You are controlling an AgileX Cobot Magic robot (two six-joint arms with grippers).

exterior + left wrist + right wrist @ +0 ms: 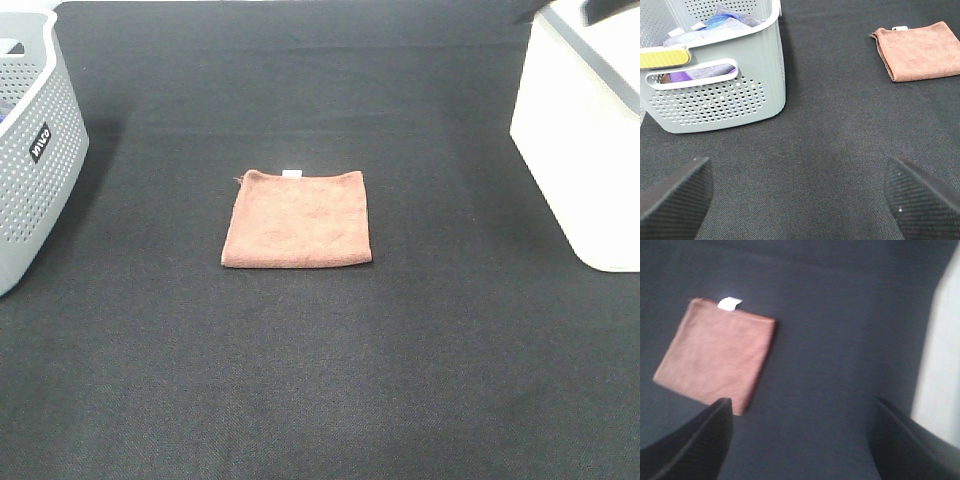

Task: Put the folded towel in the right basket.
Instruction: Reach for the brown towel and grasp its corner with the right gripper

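Note:
The folded towel (pixel 298 219) is a flat reddish-brown square with a tiny white tag on its far edge, lying in the middle of the black table. It also shows in the left wrist view (pixel 919 51) and the right wrist view (pixel 716 355). The right basket (pixel 588 132) is white with a grey rim, at the far right; its wall shows in the right wrist view (pixel 942 365). My left gripper (pixel 797 200) is open and empty, apart from the towel. My right gripper (pixel 800 440) is open and empty, between towel and basket. Only a blurred bit of my right gripper shows in the exterior view, at the top right edge.
A grey basket (pixel 30 150) with dotted holes and a black label stands at the far left, holding several cloths (pixel 720 22). The black cloth-covered table (pixel 320 380) spreads around the towel.

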